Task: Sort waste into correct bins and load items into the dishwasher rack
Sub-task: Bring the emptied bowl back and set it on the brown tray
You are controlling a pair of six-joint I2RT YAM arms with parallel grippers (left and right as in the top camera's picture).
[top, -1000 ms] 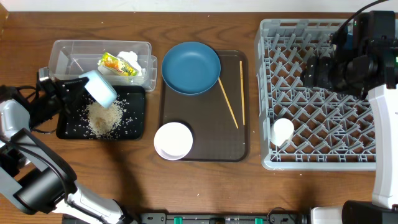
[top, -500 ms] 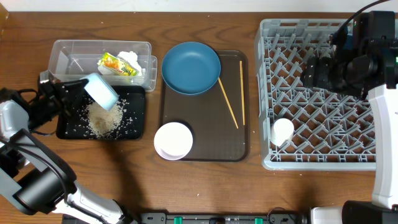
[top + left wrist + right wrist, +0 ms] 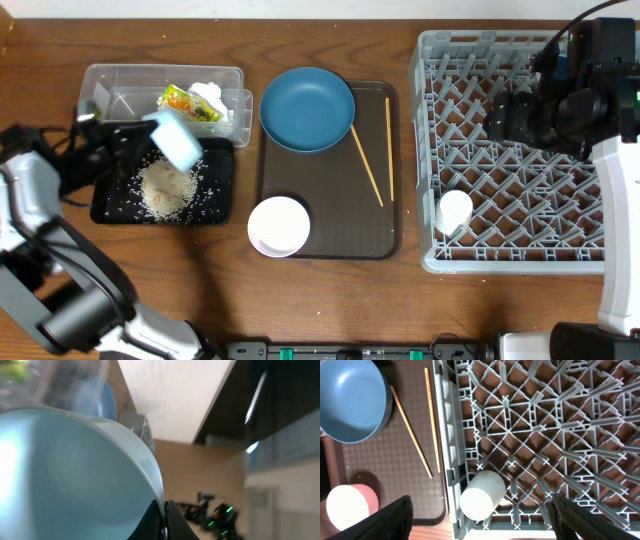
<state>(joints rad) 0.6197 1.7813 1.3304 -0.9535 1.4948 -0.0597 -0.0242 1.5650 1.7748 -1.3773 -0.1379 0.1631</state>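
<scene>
My left gripper point(image 3: 150, 135) is shut on the rim of the light blue bowl point(image 3: 176, 139), tipped on edge above the black tray point(image 3: 220, 205), where rice scraps point(image 3: 165, 190) lie in a heap. In the left wrist view the bowl point(image 3: 70, 475) fills the lower left of the frame with the fingertips point(image 3: 165, 520) pinching its rim. The clear tub point(image 3: 120, 90) holds the snack wrapper point(image 3: 186, 103) and the white napkin point(image 3: 210, 95). My right gripper point(image 3: 480, 525) is open and empty above the grey rack point(image 3: 520, 240), where the small white cup point(image 3: 454, 211) lies.
The dark brown serving tray point(image 3: 340, 215) holds the dark blue plate point(image 3: 307, 109), two chopsticks point(image 3: 366, 166) and the white bowl point(image 3: 279, 225) on its front left corner. In the right wrist view the cup point(image 3: 482, 495) lies by the rack's left wall.
My left gripper has lifted the light blue bowl up and a little to the right over the black tray. The right arm has not moved.
</scene>
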